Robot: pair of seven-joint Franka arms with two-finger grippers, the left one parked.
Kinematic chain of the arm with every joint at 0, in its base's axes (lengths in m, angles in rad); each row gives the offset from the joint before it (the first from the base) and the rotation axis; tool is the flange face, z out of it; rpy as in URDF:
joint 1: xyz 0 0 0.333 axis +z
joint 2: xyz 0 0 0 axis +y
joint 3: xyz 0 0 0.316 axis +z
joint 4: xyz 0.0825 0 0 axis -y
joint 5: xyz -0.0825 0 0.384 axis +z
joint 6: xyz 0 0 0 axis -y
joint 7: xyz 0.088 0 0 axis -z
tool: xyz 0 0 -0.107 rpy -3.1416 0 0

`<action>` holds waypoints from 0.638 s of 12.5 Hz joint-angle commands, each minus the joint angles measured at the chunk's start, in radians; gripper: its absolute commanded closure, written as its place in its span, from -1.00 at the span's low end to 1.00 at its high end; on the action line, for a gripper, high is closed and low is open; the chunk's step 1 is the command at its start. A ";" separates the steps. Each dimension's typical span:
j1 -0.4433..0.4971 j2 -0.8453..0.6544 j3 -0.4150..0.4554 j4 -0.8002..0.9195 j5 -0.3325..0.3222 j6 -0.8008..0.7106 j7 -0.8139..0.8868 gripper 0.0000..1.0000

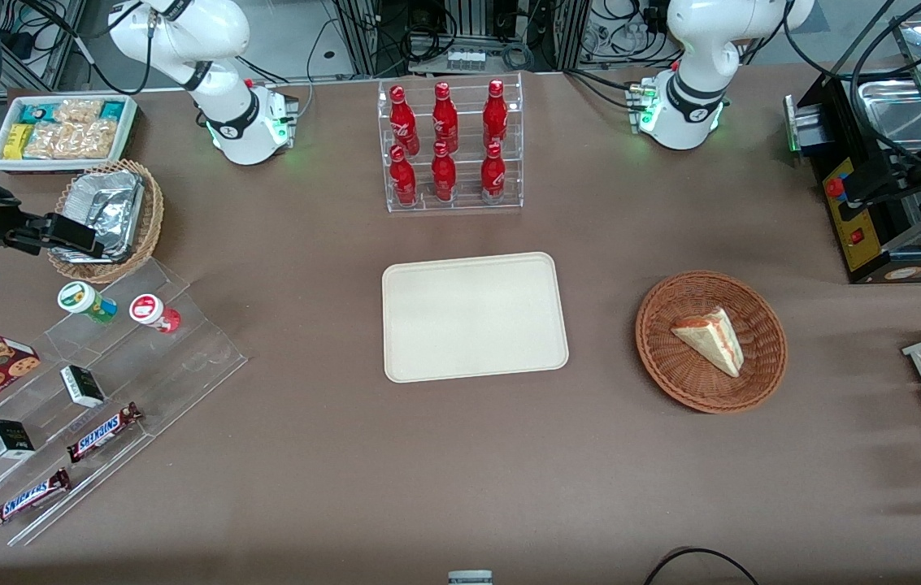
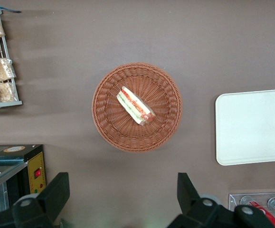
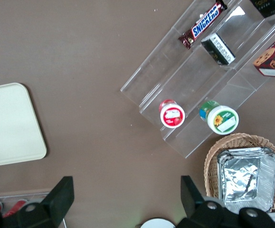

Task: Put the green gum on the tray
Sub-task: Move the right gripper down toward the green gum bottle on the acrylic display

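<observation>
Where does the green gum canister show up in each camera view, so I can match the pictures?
Front view: the green gum stands on the clear stepped stand, beside the red canister, nearer the camera than the foil basket; the gripper is open above bare table beside that basket.
Right wrist view: the green gum is between the red canister and the basket.
Left wrist view: not in it.
Shared landmark: the tray.

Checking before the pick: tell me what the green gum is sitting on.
The green gum sits on a clear stepped display stand, beside the red gum. Its base is hidden. The gripper, open, hangs over bare table beside the foil-filled basket.
</observation>
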 commanded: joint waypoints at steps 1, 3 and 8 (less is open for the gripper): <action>-0.012 0.013 0.008 0.031 -0.020 0.001 -0.002 -1.00; -0.013 0.015 0.007 0.011 -0.027 0.003 -0.016 -1.00; -0.036 -0.004 -0.012 -0.142 -0.065 0.128 -0.132 -1.00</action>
